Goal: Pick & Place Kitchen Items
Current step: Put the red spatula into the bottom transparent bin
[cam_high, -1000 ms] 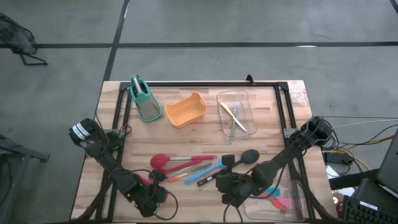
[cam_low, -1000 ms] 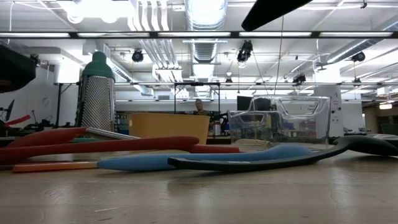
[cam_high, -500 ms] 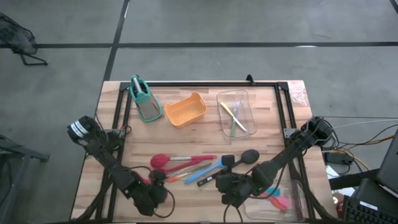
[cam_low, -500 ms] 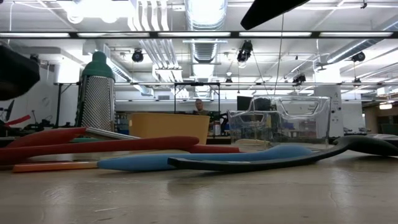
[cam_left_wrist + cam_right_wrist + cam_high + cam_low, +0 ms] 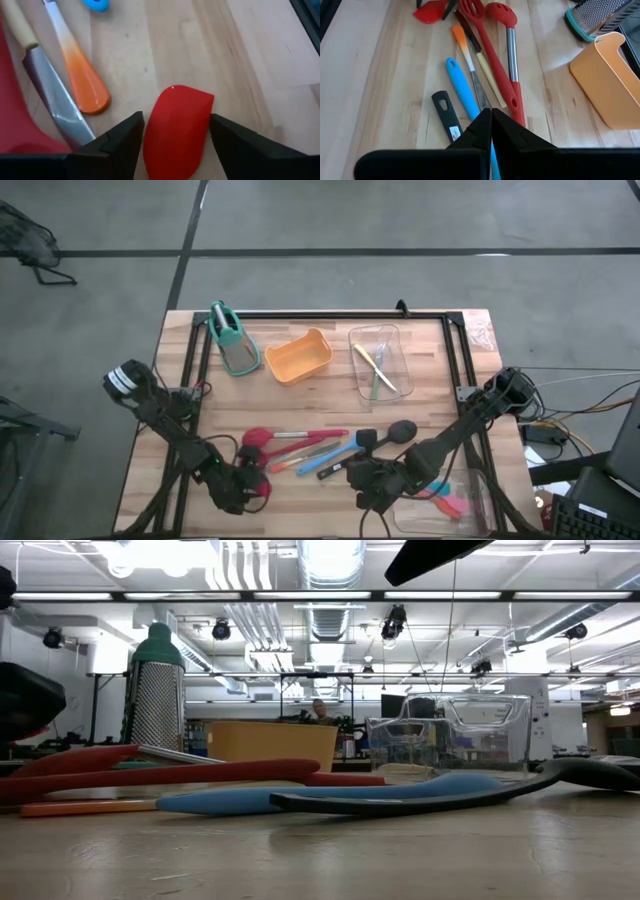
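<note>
Left claw (image 5: 172, 131) now nearer the utensil pile, open astride red spatula (image 5: 176, 127); right claw (image 5: 490, 125) closed, empty.

Grey floor (image 5: 400, 220); ceiling strip lights (image 5: 330, 595) and ducts overhead.

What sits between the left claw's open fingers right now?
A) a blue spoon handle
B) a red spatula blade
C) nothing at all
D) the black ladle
B: in the left wrist view the left claw is open, with the red spatula blade lying between its fingers.
</note>
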Action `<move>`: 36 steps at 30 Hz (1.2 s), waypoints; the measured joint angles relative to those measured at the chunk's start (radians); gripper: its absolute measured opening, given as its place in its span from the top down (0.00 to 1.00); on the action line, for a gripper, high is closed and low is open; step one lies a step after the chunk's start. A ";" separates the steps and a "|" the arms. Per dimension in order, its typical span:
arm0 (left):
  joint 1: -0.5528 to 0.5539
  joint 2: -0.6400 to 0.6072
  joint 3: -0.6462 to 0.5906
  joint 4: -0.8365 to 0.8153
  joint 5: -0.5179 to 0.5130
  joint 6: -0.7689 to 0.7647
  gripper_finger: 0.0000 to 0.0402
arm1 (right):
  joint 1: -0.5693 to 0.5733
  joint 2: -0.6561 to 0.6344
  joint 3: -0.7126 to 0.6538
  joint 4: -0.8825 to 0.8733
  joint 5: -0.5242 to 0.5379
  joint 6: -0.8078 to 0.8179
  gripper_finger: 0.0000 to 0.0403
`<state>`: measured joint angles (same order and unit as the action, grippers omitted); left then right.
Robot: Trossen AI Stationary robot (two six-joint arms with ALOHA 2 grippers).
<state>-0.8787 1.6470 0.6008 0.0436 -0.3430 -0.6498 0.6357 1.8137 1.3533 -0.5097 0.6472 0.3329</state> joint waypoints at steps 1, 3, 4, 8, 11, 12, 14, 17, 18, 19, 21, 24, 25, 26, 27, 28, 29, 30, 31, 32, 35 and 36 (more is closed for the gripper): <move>0.000 0.001 -0.009 0.002 -0.002 -0.005 0.44 | 0.000 0.000 0.000 0.002 0.000 0.000 0.98; 0.002 0.001 -0.030 0.004 -0.003 -0.027 0.50 | 0.000 0.000 0.000 0.002 0.000 0.000 0.98; 0.004 0.001 -0.041 0.009 -0.002 -0.033 0.54 | 0.000 0.000 0.000 0.003 0.000 0.000 0.98; 0.012 0.022 -0.066 0.076 0.015 -0.040 0.72 | 0.000 0.000 0.000 0.015 0.000 -0.007 0.98; 0.014 0.037 -0.063 0.111 0.005 -0.009 0.86 | 0.000 0.000 0.000 0.026 0.000 -0.023 0.98; 0.015 0.040 -0.060 0.115 0.001 -0.004 0.90 | 0.000 0.000 0.000 0.027 0.000 -0.023 0.98; 0.016 0.036 -0.055 0.117 0.000 0.003 0.96 | 0.000 0.000 0.000 0.027 0.000 -0.023 0.98; 0.017 0.017 -0.037 0.112 0.011 0.043 0.99 | 0.000 0.000 -0.002 0.027 0.001 -0.023 0.98; 0.016 0.010 -0.028 0.113 0.015 0.056 0.99 | 0.000 0.000 -0.002 0.027 0.001 -0.023 0.98; 0.016 0.003 -0.020 0.113 0.024 0.068 0.99 | 0.000 0.000 -0.002 0.027 0.001 -0.023 0.98; 0.016 -0.015 -0.001 0.111 0.052 0.082 1.00 | 0.000 0.000 -0.002 0.027 0.001 -0.023 0.98; 0.014 -0.047 0.013 0.096 0.092 0.100 1.00 | 0.001 0.000 -0.002 0.027 0.001 -0.023 0.98; 0.012 -0.055 0.017 0.091 0.102 0.106 1.00 | 0.001 0.000 -0.002 0.027 0.001 -0.023 0.98; 0.010 -0.063 0.021 0.085 0.113 0.114 1.00 | 0.001 0.000 -0.002 0.028 0.001 -0.023 0.98; 0.009 -0.070 0.025 0.074 0.122 0.122 1.00 | 0.001 0.000 -0.003 0.028 0.001 -0.023 0.98; 0.009 -0.073 0.030 0.067 0.120 0.128 1.00 | 0.001 0.000 -0.004 0.028 0.002 -0.023 0.98; 0.010 -0.077 0.036 0.058 0.118 0.128 1.00 | 0.001 0.000 -0.006 0.028 0.002 -0.023 0.98; 0.011 -0.079 0.043 0.049 0.115 0.128 1.00 | 0.001 0.000 -0.008 0.028 0.002 -0.022 0.98; 0.011 -0.080 0.047 0.037 0.116 0.126 1.00 | 0.001 0.000 -0.011 0.028 0.002 -0.022 0.98; 0.011 -0.080 0.052 0.022 0.117 0.122 1.00 | 0.001 0.000 -0.013 0.029 0.003 -0.021 0.98; 0.010 -0.082 0.063 0.004 0.138 0.099 1.00 | 0.000 0.000 -0.020 0.030 0.003 -0.020 0.98; 0.010 -0.084 0.069 -0.003 0.164 0.083 1.00 | 0.000 0.000 -0.022 0.031 0.003 -0.019 0.98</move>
<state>-0.8684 1.5632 0.6693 0.0405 -0.1786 -0.5665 0.6361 1.8137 1.3314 -0.4785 0.6502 0.3137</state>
